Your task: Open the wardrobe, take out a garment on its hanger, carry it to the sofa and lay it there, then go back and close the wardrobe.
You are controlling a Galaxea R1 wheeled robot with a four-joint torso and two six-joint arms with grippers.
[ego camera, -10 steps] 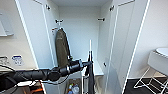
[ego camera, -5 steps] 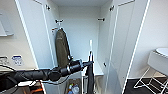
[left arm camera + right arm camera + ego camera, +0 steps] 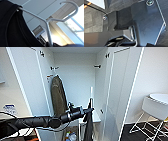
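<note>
The tall white wardrobe (image 3: 75, 84) stands wide open, both slim panelled doors swung out to either side, its white interior fitted with small black hooks high on the side walls. Inside it, against its left wall, hangs a bulky olive-brown long-sleeved jacket (image 3: 58, 97). To the right of the wardrobe a dark floor (image 3: 140, 133) shows, and on it stands a white chair with thin wire legs (image 3: 153, 109) against a plain pale wall. The robot's left arm reaches in front of the wardrobe's open mouth, and the left gripper (image 3: 90, 109) holds the thin white clothes hanger (image 3: 91, 93) with its hook pointing upward; the gripper looks clamped on the hanger, though the fingers themselves are too blurred to make out singly. The plain black short-sleeved T-shirt (image 3: 88, 127) hangs limp below the gripper, just in front of the wardrobe's lower shelf. From the left wrist, the hanger (image 3: 50, 20) shows close, its curved hook free of any rail and the black fabric (image 3: 15, 28) draped over its shoulder, with a white ceiling beyond. The right wrist camera looks along the robot's own dark parts toward grey wood-grain flooring (image 3: 92, 20); I cannot tell how the right gripper's fingers stand. Compared with half a second ago, arm, hanger and T-shirt sit in much the same spot before the wardrobe.
</note>
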